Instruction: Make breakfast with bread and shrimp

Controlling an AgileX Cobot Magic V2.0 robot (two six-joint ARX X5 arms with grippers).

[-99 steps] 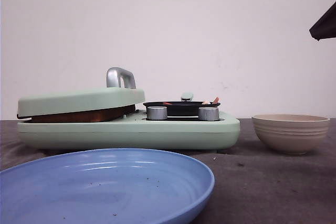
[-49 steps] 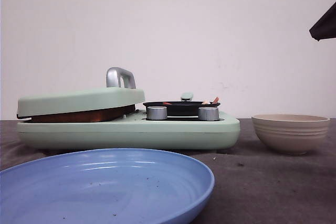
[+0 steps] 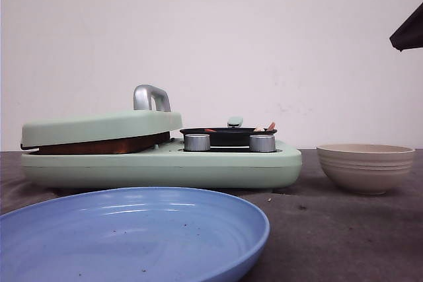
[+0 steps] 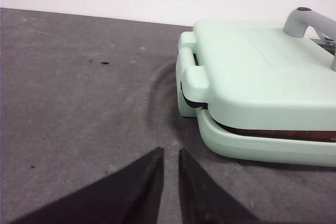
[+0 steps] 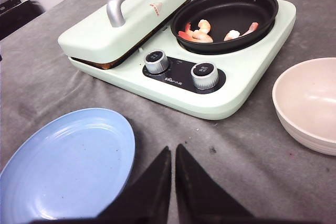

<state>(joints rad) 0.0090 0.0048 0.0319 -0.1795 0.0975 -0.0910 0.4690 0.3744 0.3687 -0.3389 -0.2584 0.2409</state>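
Several small pinkish-orange shrimp (image 5: pixel 197 31) lie in the black pan (image 5: pixel 231 4) on the right half of the mint-green breakfast maker (image 5: pixel 241 82). Their tips show over the pan rim in the front view (image 3: pixel 268 127). The bread is hidden. The maker's lid (image 5: pixel 142 17) is down, and only a brown strip (image 3: pixel 99 144) shows in the gap under it. My left gripper (image 4: pixel 170 150) is shut and empty, low over the cloth beside the maker's left end. My right gripper (image 5: pixel 173 148) is shut and empty, above the cloth in front of the maker.
A blue plate (image 3: pixel 132 236) lies in front of the maker, bare but for crumbs. A beige bowl (image 3: pixel 365 166) stands right of the maker. Two silver knobs (image 5: pixel 156 61) sit on the maker's front. A dark part (image 3: pixel 410 31) juts in at the front view's top right.
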